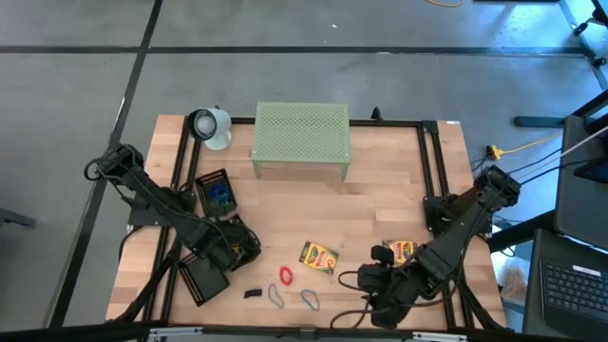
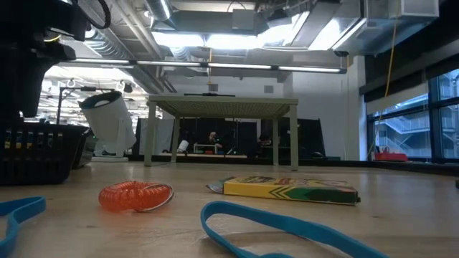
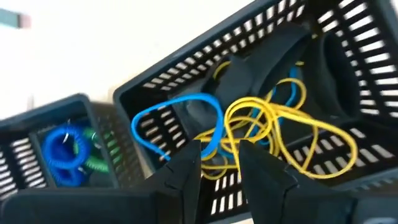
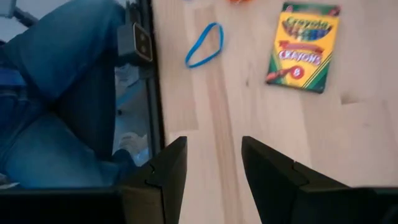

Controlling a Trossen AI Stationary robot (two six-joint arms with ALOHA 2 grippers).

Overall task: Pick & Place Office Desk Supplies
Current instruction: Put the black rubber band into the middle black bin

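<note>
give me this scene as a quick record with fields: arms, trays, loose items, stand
left gripper: over a mesh tray, fingers apart above yellow bands and a blue band
right gripper: near the table's front edge, fingers open, empty
loose items: crayon box, second crayon box, red coil, blue band
stand: green, at the back

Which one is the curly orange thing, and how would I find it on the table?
Start at the big pale-green stand at the table's far edge and come toward the near edge, past the crayon box in the middle. Just beside that box lies the orange spiral coil. The bands near it are flat loops; it alone is a tightly wound, springy coil.
</note>
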